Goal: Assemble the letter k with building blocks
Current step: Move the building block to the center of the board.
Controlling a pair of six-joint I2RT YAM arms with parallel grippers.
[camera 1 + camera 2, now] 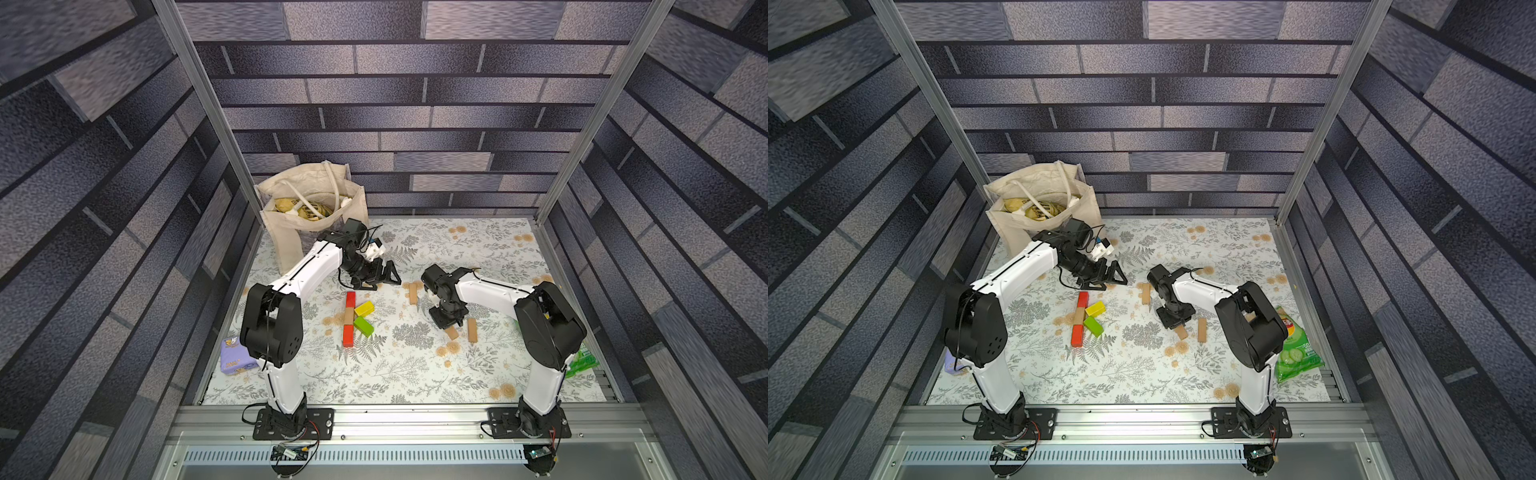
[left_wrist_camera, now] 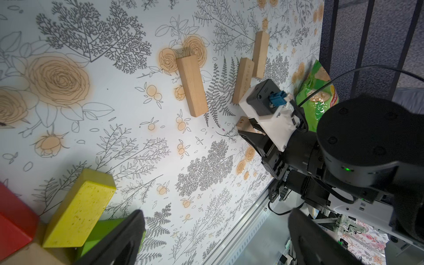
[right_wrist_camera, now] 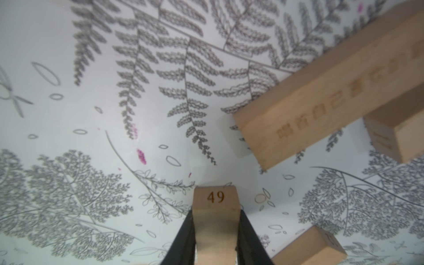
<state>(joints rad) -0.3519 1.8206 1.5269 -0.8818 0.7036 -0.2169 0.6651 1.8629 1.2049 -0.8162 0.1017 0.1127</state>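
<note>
The right hand point(image 3: 216, 212) is closed on a tan block point(image 3: 215, 229) stamped 49, which is pinched across its width by the two black fingers point(image 3: 183, 238). The block's long axis is held level, across the down-pointed fingers. In both top views its plain end is pointed slantwise toward the arm bases. Whether the block is clear of the worktop point(image 3: 34, 34) cannot be told. A single tan block point(image 1: 472, 330) is seen just beside it and a tan pair point(image 1: 412, 293) farther out, all on the right arm's side. The coloured k point(image 1: 348, 316), a red-tan-red spine with yellow and green branches, is laid to this hand's left, apart from it, and looks complete. The left hand point(image 1: 380, 279) is held wide open and empty just beyond that letter's far end. The gripped block is therefore judged to be meant for a second, tan letter, which is not yet formed.
</note>
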